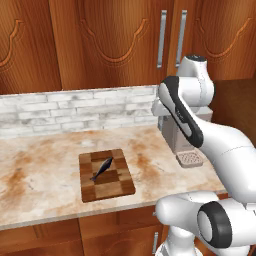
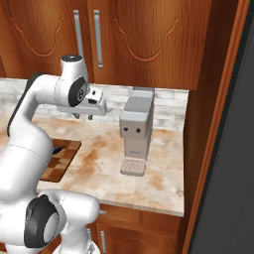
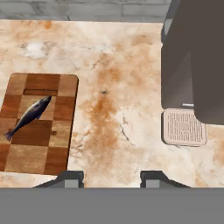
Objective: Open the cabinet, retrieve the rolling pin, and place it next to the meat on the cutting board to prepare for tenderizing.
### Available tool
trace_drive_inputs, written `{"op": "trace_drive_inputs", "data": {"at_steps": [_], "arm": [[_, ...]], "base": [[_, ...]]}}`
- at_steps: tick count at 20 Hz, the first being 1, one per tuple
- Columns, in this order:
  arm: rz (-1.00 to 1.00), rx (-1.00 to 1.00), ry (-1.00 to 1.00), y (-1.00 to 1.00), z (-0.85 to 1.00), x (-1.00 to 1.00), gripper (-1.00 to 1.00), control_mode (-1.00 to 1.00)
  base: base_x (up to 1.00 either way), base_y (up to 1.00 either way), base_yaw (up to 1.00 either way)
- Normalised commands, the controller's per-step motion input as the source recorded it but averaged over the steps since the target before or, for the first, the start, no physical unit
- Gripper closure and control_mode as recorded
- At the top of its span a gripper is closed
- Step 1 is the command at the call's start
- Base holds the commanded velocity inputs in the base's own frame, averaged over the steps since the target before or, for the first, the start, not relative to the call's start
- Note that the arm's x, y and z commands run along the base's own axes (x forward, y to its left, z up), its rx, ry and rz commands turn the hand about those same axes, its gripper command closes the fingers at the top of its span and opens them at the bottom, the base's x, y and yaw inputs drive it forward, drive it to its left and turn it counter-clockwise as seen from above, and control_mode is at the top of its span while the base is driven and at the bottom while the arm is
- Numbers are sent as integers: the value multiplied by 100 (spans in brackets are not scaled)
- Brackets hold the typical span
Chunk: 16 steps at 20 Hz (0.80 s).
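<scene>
Gripper [image 3: 111, 177] jaws spread, nothing between them, above the counter [image 3: 113, 118]. One checkered cutting board [image 3: 39, 124] left of it – one fish-shaped meat [image 3: 27, 116] lying diagonally on top. One coffee machine [image 2: 136, 130] right of board; two silver-handled cabinet doors behind, both closed.

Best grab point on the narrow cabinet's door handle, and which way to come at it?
Grip the cabinet handle about mid-bar, coming straight at the door face from the front, fingers either side of it. It is a slim vertical silver bar, so a horizontal pinch spans it. The door is shut; the gripper hangs open over the counter, holding nothing.
</scene>
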Motion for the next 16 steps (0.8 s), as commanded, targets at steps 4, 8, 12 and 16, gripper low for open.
{"op": "trace_drive_inputs", "data": {"at_steps": [4,8,12,16], "arm": [[0,0,-8,1,0,-23,-100,-100],[-8,-1,-16,0,2,-47,-100,-100],[-14,-5,-17,0,9,-54,-100,-100],[-9,0,-20,-1,41,-49,-100,-100]], "base": [[0,0,0],[0,0,0],[0,0,0],[0,0,0]]}}
